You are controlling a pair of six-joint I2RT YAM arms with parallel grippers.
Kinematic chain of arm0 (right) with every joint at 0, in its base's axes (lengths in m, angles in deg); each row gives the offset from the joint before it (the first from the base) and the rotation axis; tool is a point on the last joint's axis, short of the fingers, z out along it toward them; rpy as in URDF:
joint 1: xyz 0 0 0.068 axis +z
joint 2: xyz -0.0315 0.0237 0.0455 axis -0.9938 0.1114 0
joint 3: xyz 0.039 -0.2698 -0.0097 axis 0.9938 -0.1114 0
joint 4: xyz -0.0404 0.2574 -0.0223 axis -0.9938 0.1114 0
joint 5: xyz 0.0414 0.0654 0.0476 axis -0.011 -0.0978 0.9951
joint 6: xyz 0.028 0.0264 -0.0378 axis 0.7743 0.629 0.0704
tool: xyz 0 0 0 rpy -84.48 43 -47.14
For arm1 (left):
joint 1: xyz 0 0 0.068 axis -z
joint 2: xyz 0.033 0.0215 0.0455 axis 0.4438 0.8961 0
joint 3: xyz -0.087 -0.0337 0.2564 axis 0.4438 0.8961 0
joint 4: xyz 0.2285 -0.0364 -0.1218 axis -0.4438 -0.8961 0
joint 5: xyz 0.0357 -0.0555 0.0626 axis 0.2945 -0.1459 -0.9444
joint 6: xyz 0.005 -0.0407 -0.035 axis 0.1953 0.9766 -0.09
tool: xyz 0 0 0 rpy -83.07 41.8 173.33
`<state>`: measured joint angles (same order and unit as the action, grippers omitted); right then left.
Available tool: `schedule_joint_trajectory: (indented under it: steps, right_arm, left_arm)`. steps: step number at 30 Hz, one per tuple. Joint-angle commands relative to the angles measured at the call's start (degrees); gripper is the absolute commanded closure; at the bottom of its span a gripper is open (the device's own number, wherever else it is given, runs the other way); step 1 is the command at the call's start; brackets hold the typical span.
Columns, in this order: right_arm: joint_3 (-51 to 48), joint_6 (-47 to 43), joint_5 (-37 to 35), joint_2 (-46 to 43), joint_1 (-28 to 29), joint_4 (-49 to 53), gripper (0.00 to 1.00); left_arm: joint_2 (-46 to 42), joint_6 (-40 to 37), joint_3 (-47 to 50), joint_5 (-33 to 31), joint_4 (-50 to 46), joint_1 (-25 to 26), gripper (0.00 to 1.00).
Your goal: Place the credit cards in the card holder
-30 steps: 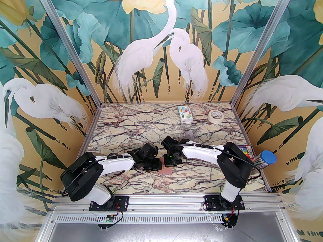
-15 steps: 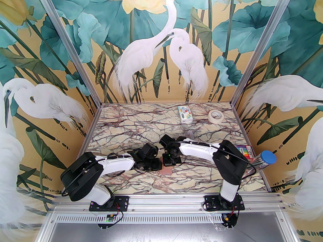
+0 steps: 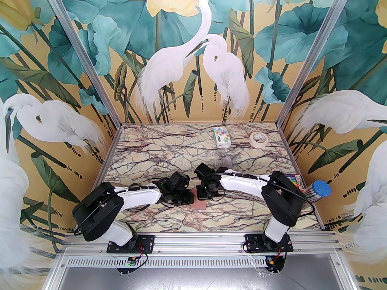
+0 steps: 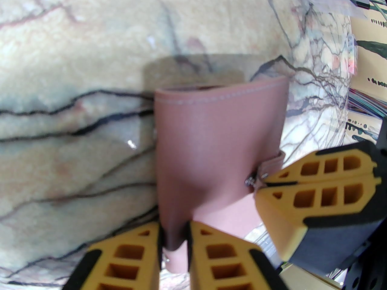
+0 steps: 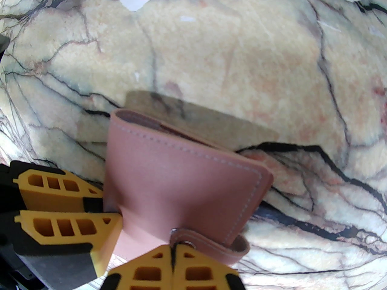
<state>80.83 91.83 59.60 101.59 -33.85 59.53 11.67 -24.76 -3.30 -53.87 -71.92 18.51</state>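
The dusty-pink, leather-like folding card holder (image 4: 217, 137) is caught between my two arms at the middle of the near half of the marble-patterned counter (image 3: 169, 159). It casts its shadow on the stone beyond its far edge, so I judge it is lifted clear rather than lying flat. Its mouth, stitched along the lip, points away from both wrists. The inside is dark, and I cannot tell whether any card is in it.

My left end effector (image 4: 174, 240) is closed narrowly on the near edge of the holder's body, one finger on each face. From there the long axis runs straight away from my fingers. My right end effector (image 5: 173, 252) is fully closed on the narrow pink strap (image 5: 211, 246) with its small metal snap (image 5: 180, 237), which comes off the side of the body nearest that arm. So both arms touch the holder, left on the body and right on the strap. The strap lies to the right of my left grip, across the long axis. I judge the coming move turns on this: my right arm draws the strap sideways, away from the body, while my left keeps the body from following.

Half a second ago my right arm's elbow stood further to the left. It has swung back to the right, while my left arm and the holder sit where they were.

Well apart at the back lie a colourful tissue pack (image 3: 221, 136) and a roll of pale tape (image 3: 259, 139).
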Motion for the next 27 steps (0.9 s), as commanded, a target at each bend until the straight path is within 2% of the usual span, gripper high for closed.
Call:
schedule_joint_trajectory:
  steps: [1, 12, 27]
  right_arm:
    - [-1.33, -0.77, 2.59, -1.31, 0.21, -5.13, 1.00]
    - [-3.87, 0.11, 1.65, -5.76, -0.78, -6.92, 1.00]
    - [-3.47, 0.73, 2.79, -1.64, -1.94, -4.95, 1.00]
  left_arm:
    - [1.83, -0.95, 0.37, -0.65, 1.27, 0.93, 0.81]
    - [1.82, -0.95, 0.51, -0.72, 1.41, 0.99, 0.81]
    - [1.75, -0.87, 0.94, -0.74, 1.58, 0.97, 0.81]
